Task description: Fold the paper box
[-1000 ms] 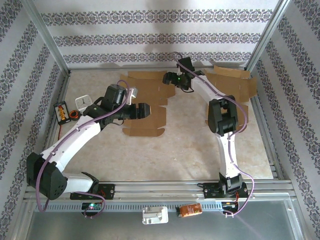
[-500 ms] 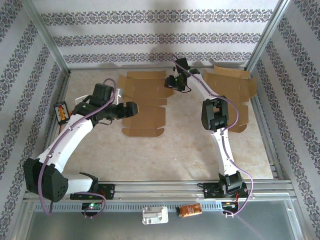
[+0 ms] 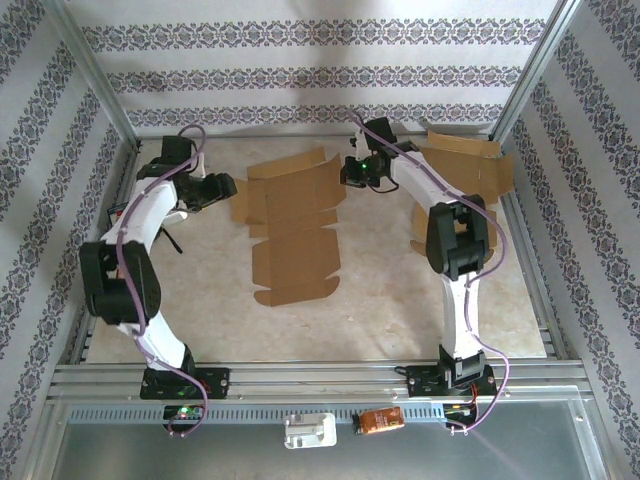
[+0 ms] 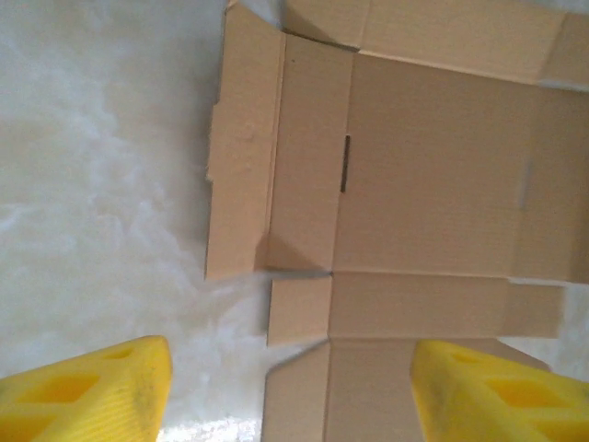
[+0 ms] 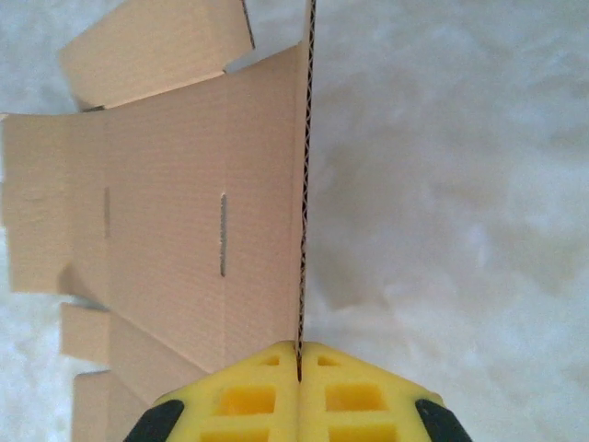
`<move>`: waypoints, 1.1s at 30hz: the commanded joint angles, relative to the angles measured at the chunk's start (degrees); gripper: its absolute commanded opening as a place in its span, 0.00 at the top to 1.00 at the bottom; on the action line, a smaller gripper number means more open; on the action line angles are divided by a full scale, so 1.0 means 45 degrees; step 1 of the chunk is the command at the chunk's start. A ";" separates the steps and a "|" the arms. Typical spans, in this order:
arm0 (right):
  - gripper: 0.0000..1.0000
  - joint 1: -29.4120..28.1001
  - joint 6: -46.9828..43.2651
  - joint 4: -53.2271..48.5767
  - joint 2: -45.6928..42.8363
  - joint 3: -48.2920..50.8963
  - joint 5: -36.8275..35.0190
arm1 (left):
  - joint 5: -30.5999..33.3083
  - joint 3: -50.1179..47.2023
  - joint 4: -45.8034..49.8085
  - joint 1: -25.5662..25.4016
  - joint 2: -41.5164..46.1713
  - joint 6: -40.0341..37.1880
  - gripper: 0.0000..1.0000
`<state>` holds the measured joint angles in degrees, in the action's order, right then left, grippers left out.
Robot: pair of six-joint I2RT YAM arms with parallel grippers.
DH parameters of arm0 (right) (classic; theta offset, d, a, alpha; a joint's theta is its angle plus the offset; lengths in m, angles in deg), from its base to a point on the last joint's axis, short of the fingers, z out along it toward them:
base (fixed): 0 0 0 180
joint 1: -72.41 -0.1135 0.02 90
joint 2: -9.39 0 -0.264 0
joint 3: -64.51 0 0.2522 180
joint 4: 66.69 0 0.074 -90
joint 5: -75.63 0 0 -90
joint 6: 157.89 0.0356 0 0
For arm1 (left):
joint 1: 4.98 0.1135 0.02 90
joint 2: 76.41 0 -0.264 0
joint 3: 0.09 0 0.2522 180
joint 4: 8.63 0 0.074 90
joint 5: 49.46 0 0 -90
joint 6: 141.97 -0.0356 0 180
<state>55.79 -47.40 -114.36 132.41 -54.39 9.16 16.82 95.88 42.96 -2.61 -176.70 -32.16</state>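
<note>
The paper box [image 3: 295, 215] is a flat brown cardboard blank on the pale table. My right gripper [image 3: 350, 172] is at its far right edge, shut on a side flap. In the right wrist view that flap [image 5: 305, 184] stands upright, edge-on, pinched between the yellow fingers of the right gripper [image 5: 299, 364], and the rest of the box [image 5: 175, 203] lies to its left. My left gripper [image 3: 228, 186] hovers at the box's far left edge. In the left wrist view the left gripper [image 4: 290, 396] is open, with nothing between its fingers and the box [image 4: 433, 175] flat beneath.
A second cardboard blank [image 3: 462, 165] lies at the back right, beside the right arm. Metal frame posts and patterned walls close in the table. A white item [image 3: 310, 432] and an orange one [image 3: 381, 420] sit on the near rail.
My right gripper has shut on the box's right flap and lifted it. The left arm swung back and left, off the box's middle to its left edge. The box shifted slightly.
</note>
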 commanded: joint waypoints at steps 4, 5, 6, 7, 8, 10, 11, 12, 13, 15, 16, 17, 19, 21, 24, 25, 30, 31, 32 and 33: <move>1.00 -0.0017 -0.0374 0.1191 -0.1786 0.2625 0.0038 | 0.0471 0.0359 -0.0431 -0.0001 -0.1938 -0.0596 0.34; 1.00 -0.0034 -0.0374 0.1241 -0.1900 0.2797 0.0016 | 0.0526 0.0433 -0.0472 0.0000 -0.2187 -0.0710 0.34; 1.00 -0.0037 -0.0393 0.1247 -0.1974 0.2926 0.0054 | 0.0449 0.0523 -0.0575 -0.0001 -0.2506 -0.0777 0.34; 1.00 -0.0055 -0.0413 0.1266 -0.2018 0.3005 0.0110 | 0.0272 0.0663 -0.0623 0.0000 -0.2761 -0.0835 0.34; 1.00 -0.0056 -0.0451 0.1275 -0.2044 0.3097 0.0122 | -0.0001 0.0875 -0.0598 0.0000 -0.3100 -0.0928 0.34; 1.00 -0.0081 -0.0472 0.1305 -0.2065 0.3187 0.0131 | -0.0881 0.1355 -0.0542 0.0000 -0.3753 -0.0983 0.38; 1.00 -0.0076 -0.0489 0.1305 -0.2054 0.3204 0.0142 | -0.1176 0.1456 -0.0577 -0.0006 -0.3956 -0.0967 0.41; 1.00 -0.0076 -0.0472 0.1307 -0.2045 0.3209 0.0127 | -0.1507 0.1476 -0.0748 -0.0013 -0.4128 -0.0887 0.42; 1.00 -0.0077 -0.0452 0.1343 -0.2029 0.3223 0.0113 | -0.1678 0.1484 -0.0906 0.0000 -0.4309 -0.0777 0.47; 1.00 -0.0085 -0.0404 0.1385 -0.1970 0.3209 0.0094 | -0.1929 0.1720 -0.0844 -0.0008 -0.4642 -0.0731 0.58; 1.00 -0.0095 -0.0355 0.1383 -0.1930 0.3175 0.0067 | -0.2216 0.1729 -0.0995 -0.0018 -0.4703 -0.0717 0.65; 1.00 -0.0095 -0.0335 0.1383 -0.1899 0.3152 0.0056 | -0.2570 0.1692 -0.1215 -0.0014 -0.4762 -0.0674 0.72; 1.00 -0.0115 -0.0435 0.1325 -0.1929 0.3082 -0.0058 | -0.3359 0.1784 -0.1546 0.0008 -0.4878 -0.0733 0.93; 0.72 -0.0100 -0.0877 0.0930 -0.2150 0.2816 -0.0435 | -0.3647 0.2055 -0.1480 -0.0019 -0.4841 -0.1112 1.00; 0.47 -0.0037 -0.2056 0.0373 -0.3080 0.2311 -0.1204 | -0.3846 0.1962 -0.2079 -0.0067 -0.4162 -0.2062 1.00; 0.41 -0.0037 -0.2600 0.0547 -0.3476 0.2343 -0.1390 | -0.3972 0.1821 -0.2468 -0.0105 -0.3839 -0.2380 1.00; 0.33 -0.0265 -0.6767 0.1044 -0.4320 0.2077 -0.0984 | -0.4861 -0.0174 -0.6052 -0.0506 -0.1941 -0.4705 1.00; 0.33 -0.0336 -0.8094 0.0943 -0.4330 0.1901 -0.0537 | -0.4989 -0.0932 -0.7217 -0.0623 -0.1457 -0.5281 1.00; 0.33 -0.0432 -0.9230 0.0898 -0.4364 0.1810 -0.0316 | -0.4967 -0.1550 -0.8107 -0.0742 -0.1085 -0.5703 1.00; 0.33 -0.0545 -1.0543 0.0914 -0.4388 0.1783 -0.0141 | -0.4945 -0.2153 -0.9121 -0.0861 -0.0730 -0.6024 1.00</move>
<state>54.87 -76.27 -110.16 113.46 -45.04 5.44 -2.13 90.86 17.67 -4.65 -184.46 -49.93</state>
